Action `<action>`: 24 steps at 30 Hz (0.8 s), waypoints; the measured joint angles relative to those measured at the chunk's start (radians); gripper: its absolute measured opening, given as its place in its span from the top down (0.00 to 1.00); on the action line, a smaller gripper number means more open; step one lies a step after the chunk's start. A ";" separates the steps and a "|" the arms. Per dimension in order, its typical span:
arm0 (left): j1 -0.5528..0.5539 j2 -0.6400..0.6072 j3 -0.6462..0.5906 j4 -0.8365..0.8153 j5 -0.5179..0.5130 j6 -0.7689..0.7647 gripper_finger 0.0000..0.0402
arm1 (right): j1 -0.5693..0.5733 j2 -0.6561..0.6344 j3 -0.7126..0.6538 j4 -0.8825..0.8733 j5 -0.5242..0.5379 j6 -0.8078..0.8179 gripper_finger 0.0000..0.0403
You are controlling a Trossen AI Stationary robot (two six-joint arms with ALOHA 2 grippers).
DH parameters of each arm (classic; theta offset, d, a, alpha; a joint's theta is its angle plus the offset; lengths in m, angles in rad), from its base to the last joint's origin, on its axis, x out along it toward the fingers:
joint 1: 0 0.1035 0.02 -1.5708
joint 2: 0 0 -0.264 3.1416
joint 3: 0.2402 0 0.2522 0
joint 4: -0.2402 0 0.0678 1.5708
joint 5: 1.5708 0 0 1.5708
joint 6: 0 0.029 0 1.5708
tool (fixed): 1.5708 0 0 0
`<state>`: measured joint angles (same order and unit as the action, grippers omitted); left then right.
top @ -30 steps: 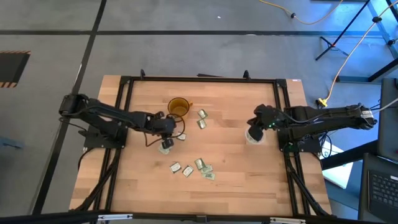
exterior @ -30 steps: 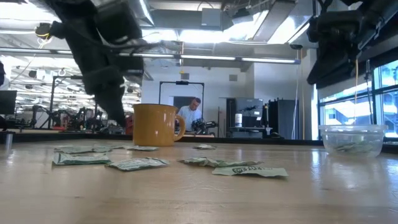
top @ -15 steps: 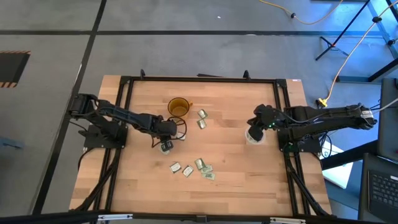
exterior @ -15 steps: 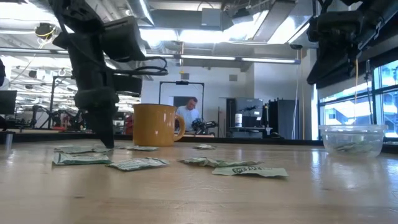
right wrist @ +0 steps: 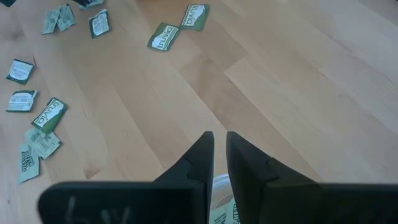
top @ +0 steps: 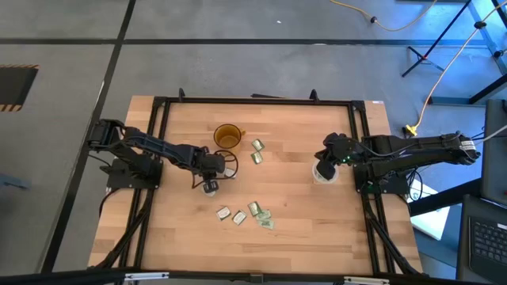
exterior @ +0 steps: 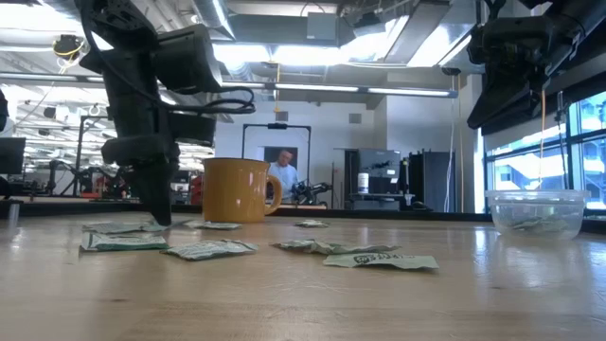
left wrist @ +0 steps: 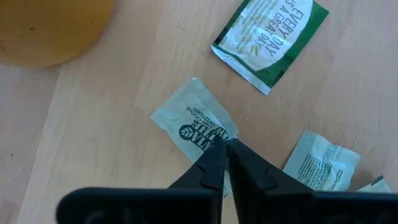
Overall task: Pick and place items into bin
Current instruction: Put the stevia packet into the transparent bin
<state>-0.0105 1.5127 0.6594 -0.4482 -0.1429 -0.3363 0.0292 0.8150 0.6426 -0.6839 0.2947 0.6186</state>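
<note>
Several small pale green and white packets lie flat on the wooden table: two (top: pixel 257 151) beside the amber cup (top: pixel 227 136) and a cluster (top: pixel 247 214) nearer the near edge. My left gripper (top: pixel 211 187) stands upright on the table just near of the cup, shut on one packet (left wrist: pixel 196 124). Another packet (left wrist: pixel 268 37) and a crumpled one (left wrist: pixel 323 163) lie close by. My right gripper (top: pixel 323 168) hangs over the clear bin (exterior: pixel 535 213), fingers (right wrist: pixel 220 140) a narrow gap apart, holding nothing. The bin holds a few packets. My left gripper pinches the pale packet at one corner edge (left wrist: pixel 219 138) between its two fingertips. It comes from above, pointing straight down. The rest of the packet lies flat on the table.
The amber cup with a handle (exterior: pixel 237 189) stands close to the far side of my left gripper. A black frame (top: pixel 253 101) runs round the table. Bare wood lies between the packets and the bin. A person shows in the room far behind.
My left gripper has swung from a tilt to upright and come down onto the table by the cup, over a packet. The right arm and the bin have kept still.
</note>
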 joint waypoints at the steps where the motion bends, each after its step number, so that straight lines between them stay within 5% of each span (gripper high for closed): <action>1: 0.000 0.000 0.002 0.001 0.000 0.012 0.99 | 0.000 0.000 0.000 0.003 0.000 -0.004 0.88; 10: -0.003 0.005 0.121 0.041 0.003 0.214 0.99 | 0.000 0.001 -0.015 0.275 -0.001 -0.269 0.88; 18: 0.005 0.005 0.151 0.431 -0.006 0.315 0.98 | 0.001 0.045 -0.095 0.674 -0.179 -0.553 0.88; 24: -0.013 0.009 0.152 0.569 -0.128 0.555 0.99 | 0.001 0.162 -0.106 0.763 -0.210 -0.621 0.88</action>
<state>-0.0237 1.5215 0.8113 0.1211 -0.2708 0.2189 0.0299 0.9775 0.5365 0.0790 0.0849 -0.0020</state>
